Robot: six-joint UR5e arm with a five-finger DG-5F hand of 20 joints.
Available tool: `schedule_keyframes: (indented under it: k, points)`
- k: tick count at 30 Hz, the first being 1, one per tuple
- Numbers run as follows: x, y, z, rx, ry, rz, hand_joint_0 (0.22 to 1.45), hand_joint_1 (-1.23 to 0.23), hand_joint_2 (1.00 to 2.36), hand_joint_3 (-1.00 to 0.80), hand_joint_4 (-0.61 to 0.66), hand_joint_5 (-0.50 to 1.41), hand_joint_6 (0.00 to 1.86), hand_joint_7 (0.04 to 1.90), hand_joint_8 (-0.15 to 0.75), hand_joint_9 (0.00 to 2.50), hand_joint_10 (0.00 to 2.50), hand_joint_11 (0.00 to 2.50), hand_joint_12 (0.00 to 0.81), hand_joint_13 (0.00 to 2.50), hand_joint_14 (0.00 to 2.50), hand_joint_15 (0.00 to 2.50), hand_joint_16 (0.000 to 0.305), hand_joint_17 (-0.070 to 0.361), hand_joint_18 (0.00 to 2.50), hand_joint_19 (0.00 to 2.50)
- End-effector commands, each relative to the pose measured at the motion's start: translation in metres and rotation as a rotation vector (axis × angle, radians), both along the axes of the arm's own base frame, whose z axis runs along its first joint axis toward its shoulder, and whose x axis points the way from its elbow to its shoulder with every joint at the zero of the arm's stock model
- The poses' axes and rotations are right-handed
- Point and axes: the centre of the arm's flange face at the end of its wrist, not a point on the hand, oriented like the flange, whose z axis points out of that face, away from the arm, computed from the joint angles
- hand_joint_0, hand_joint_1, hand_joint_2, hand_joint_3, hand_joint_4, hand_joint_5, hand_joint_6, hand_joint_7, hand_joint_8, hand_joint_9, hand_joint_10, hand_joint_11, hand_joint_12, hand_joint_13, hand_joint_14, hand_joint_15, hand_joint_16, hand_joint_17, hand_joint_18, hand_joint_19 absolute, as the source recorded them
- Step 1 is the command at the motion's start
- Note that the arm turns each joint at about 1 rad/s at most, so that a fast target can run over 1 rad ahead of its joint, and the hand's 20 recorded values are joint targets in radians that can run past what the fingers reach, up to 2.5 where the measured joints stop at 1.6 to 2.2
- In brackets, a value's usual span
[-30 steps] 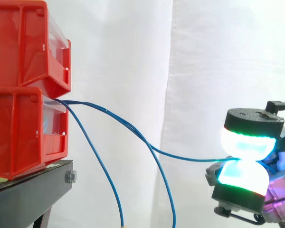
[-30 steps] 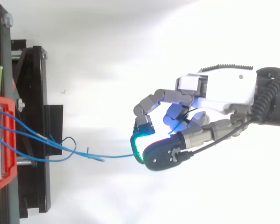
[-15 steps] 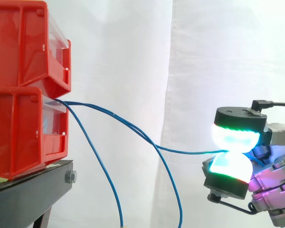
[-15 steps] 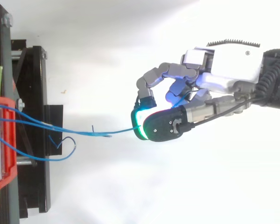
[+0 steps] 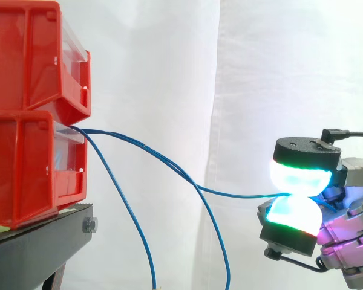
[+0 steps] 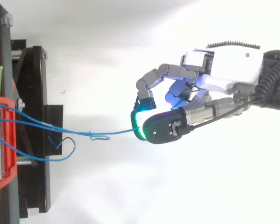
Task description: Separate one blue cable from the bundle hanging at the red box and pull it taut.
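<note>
**Robot hand pinches one blue cable between glowing pads**
It sags from the red box; a firm, steady draw toward 3 o'clock should straighten it.

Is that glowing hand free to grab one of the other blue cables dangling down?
Probably not yet. The hand is pinching one blue cable between its pads. The loose cables hang in open air between it and the red box, nothing blocking them, so it would likely need to let go first.
</note>
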Motion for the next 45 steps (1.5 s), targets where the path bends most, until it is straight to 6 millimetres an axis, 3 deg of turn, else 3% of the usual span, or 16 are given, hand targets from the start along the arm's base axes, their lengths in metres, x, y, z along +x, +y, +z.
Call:
schedule_keyframes:
  k: [1,45]
  points:
    - [0.0002,0.0002,0.0012,0.0,-0.002,-0.001,0.71,-0.78,1.03,-0.05,-0.14,-0.18,0.89,1.42,0.316,1.07,2.0,1.71,0.378,0.97,2.5,1.53,0.044,0.099,1.42,1.47]
    - [0.0003,0.0002,0.0002,0.0,-0.001,-0.001,0.7,-0.77,1.03,-0.04,-0.13,-0.18,0.88,1.46,0.306,1.12,1.89,1.83,0.379,0.98,2.5,1.56,0.043,0.097,1.37,1.46]
